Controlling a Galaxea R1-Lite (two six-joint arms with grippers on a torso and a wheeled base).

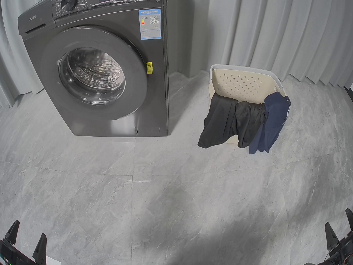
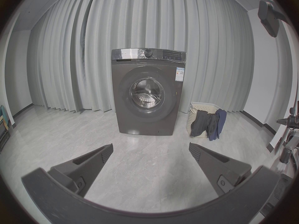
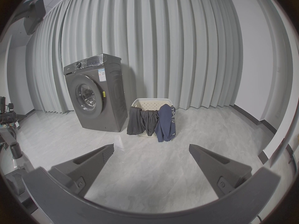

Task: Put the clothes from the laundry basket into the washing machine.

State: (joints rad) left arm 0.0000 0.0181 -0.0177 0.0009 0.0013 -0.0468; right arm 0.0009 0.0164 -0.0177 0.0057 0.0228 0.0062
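Note:
A dark grey washing machine (image 1: pixel 99 63) (image 2: pixel 146 91) (image 3: pixel 93 94) stands at the back left, its round door closed over the drum. To its right sits a cream laundry basket (image 1: pixel 242 83) (image 2: pixel 202 108) (image 3: pixel 152 105). A black garment (image 1: pixel 228 120) (image 2: pixel 204 123) (image 3: pixel 141 122) and a navy garment (image 1: pixel 274 120) (image 2: pixel 219 122) (image 3: pixel 166 122) hang over its front rim. My left gripper (image 1: pixel 25 238) (image 2: pixel 151 150) is open and empty, low at the near left. My right gripper (image 1: pixel 340 225) (image 3: pixel 151 150) is open and empty at the near right. Both are far from the basket.
Grey marble-look floor (image 1: pixel 165 188) stretches open between me and the machine and basket. Pale pleated curtains (image 1: pixel 264 23) line the back wall. A white wall with a dark skirting (image 3: pixel 249 112) runs along the right side of the room.

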